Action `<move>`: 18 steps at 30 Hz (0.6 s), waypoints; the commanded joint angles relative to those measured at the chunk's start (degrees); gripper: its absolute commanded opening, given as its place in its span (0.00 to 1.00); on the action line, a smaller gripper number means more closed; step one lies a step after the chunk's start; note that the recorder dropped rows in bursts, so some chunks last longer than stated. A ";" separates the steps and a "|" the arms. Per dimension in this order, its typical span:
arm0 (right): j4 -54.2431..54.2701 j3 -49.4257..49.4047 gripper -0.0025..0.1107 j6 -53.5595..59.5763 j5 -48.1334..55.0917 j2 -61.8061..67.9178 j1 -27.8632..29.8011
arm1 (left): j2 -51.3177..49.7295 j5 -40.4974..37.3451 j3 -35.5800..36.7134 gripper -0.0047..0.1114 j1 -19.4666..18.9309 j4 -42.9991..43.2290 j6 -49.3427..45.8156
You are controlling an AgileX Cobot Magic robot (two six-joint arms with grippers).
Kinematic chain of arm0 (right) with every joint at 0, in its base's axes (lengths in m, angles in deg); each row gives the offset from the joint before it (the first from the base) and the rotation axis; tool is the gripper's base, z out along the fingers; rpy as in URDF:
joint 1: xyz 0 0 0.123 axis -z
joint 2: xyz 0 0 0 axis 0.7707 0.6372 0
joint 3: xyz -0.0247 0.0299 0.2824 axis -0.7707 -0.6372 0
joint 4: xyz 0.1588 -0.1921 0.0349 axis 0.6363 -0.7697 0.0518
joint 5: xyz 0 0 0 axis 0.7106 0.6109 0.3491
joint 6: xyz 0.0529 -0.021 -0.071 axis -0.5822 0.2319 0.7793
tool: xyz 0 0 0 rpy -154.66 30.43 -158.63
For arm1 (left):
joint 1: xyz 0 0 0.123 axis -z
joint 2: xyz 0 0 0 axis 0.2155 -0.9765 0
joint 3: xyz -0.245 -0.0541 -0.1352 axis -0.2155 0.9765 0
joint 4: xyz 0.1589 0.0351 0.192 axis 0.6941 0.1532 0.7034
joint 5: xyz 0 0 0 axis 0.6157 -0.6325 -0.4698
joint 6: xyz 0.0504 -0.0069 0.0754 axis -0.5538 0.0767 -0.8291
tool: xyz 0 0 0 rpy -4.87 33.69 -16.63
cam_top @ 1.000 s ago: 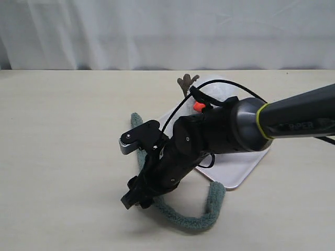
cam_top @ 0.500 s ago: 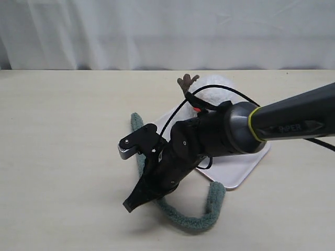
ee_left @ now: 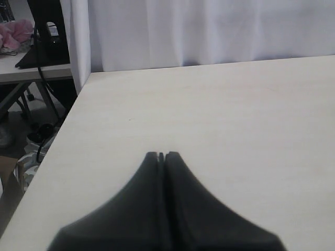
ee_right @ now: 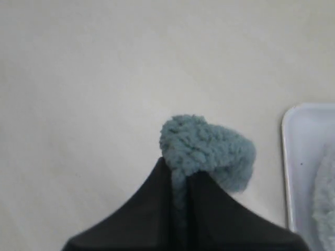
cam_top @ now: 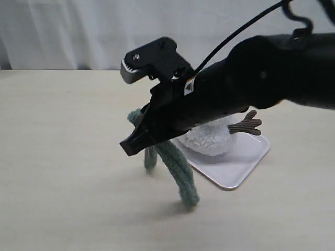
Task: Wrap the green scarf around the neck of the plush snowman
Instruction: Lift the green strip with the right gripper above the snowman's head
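Note:
My right gripper [cam_top: 130, 147] is raised above the table and shut on the green scarf [cam_top: 177, 168]. The scarf hangs from it in a folded loop whose low end reaches the tabletop. In the right wrist view the fuzzy scarf [ee_right: 207, 151] bunches just past the tips of the right gripper [ee_right: 180, 168]. The plush snowman [cam_top: 209, 140] lies on the white tray [cam_top: 238, 170] behind the arm, one brown twig arm [cam_top: 246, 125] showing; its head, nose and neck are hidden. My left gripper [ee_left: 163, 155] is shut and holds nothing, over bare table.
The tray's rim [ee_right: 289, 157] shows beside the scarf in the right wrist view, with white fluff [ee_right: 325, 198] on it. The left wrist view shows the table's edge [ee_left: 57, 141], with a white curtain [ee_left: 209, 31] behind.
The right arm has risen from the tabletop, pulling the scarf up off the table so that it now hangs from the gripper. The snowman's body and twig arm have come into view.

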 commanded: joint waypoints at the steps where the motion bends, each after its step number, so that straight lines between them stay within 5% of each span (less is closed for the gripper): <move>1: -2.75 3.10 0.06 0.01 2.13 -6.16 -0.07 | 0.11 0.59 0.17 0.04 0.07 -0.14 0.14; 5: -7.58 7.75 0.06 -0.59 2.92 -7.99 0.04 | 0.11 0.59 0.17 0.04 0.07 -0.14 0.14; 13: -35.10 8.85 0.06 -20.11 6.45 -6.75 1.28 | 0.11 0.70 0.17 0.04 0.07 -0.14 0.14; 18: -37.98 8.85 0.06 -21.82 6.99 -4.11 4.92 | 0.11 0.70 0.17 0.04 0.07 -0.14 0.14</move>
